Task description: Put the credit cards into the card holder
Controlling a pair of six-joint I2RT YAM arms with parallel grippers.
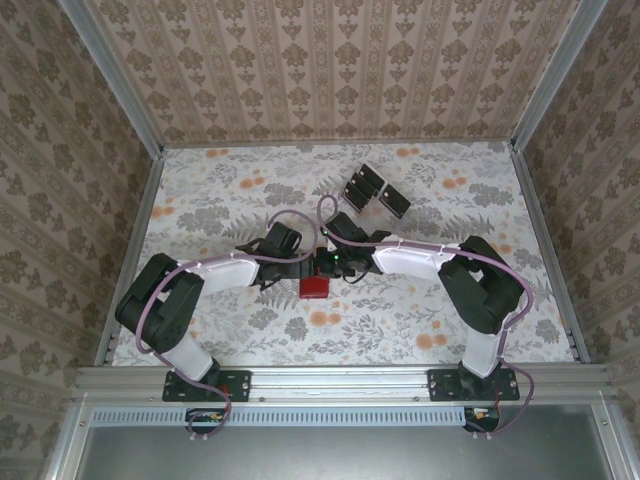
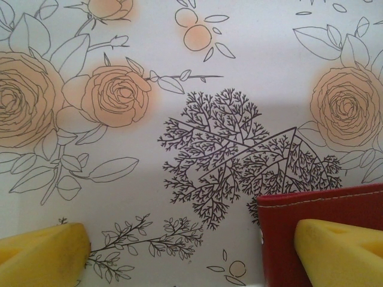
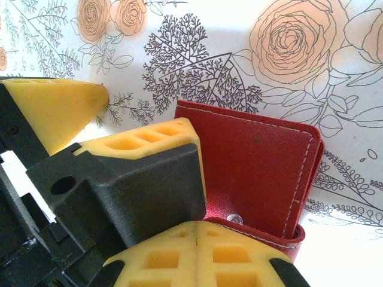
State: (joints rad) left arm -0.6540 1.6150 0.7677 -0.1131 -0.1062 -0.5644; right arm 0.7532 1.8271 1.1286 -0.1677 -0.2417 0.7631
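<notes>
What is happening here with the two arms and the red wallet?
Both arms meet over the red card holder in the middle of the table. The left pincer is open, with one finger above the holder's edge. The right pincer looks shut on the holder's near flap, and the holder is partly open. The black credit cards sit farther back on the table. None is in the holder, as far as one can see.
</notes>
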